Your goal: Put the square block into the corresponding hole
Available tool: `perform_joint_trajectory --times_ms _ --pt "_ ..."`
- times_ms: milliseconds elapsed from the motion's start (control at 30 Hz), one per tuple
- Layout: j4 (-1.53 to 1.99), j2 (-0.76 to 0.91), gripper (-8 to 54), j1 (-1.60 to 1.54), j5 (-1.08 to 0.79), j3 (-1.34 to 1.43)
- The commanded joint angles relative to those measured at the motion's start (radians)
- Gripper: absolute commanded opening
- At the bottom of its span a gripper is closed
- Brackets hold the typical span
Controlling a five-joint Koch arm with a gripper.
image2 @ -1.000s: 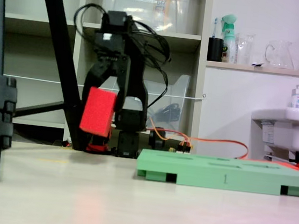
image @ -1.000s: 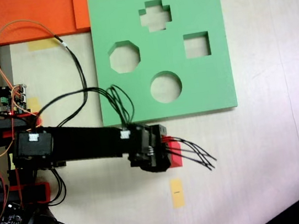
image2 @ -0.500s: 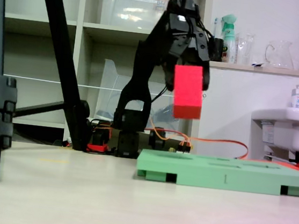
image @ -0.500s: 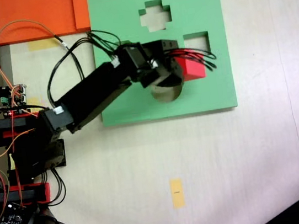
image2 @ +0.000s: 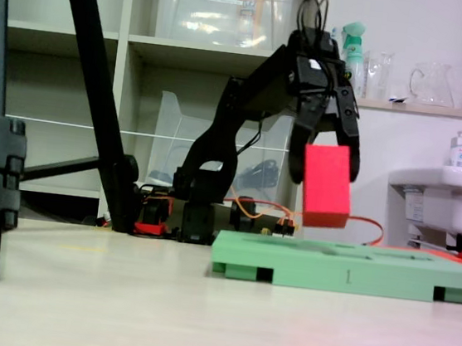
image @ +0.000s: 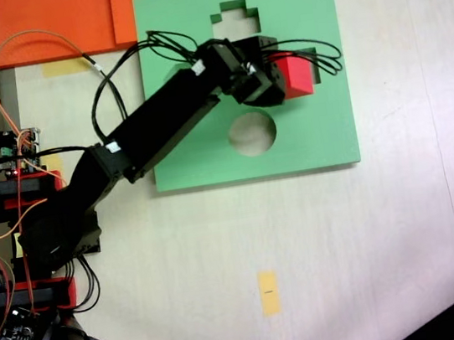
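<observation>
Pale desk [image: 371, 234] everywhere in the top-down fixed view, with the green board [image: 336, 133] in the upper middle of the frame and orange foam sheets [image: 45, 22] tucked in the upper left corner. The arm reaches diagonally up from the lower left, and the end effector [image: 288, 75] is clamped on the square block [image: 298, 75], which sits right over the spot where the corresponding hole [image: 312, 52] is, so only a sliver of that cutout peeks out. The round cutout [image: 252, 132] lies just below it, the cross-shaped one [image: 232, 13] above.

Side-on fixed view, shelves and a sink in the back: the block [image2: 326, 186] hangs tilted in the end effector [image2: 324, 163], right of centre, its bottom edge just clear of the board [image2: 344, 276].

So I'd say we're at the align-and-lower step. Next move probably needs the cube squared up, since that tilt could catch a rim, then straight down and let go.
</observation>
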Motion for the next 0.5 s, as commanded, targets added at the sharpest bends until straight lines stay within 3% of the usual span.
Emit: perform_joint_trajectory --times_ms 0,467 --pt "-0.075 0.021 12.1 -0.021 0.048 -0.035" --pt "-0.179 -0.038 12.1 -0.054 0.158 -0.037"
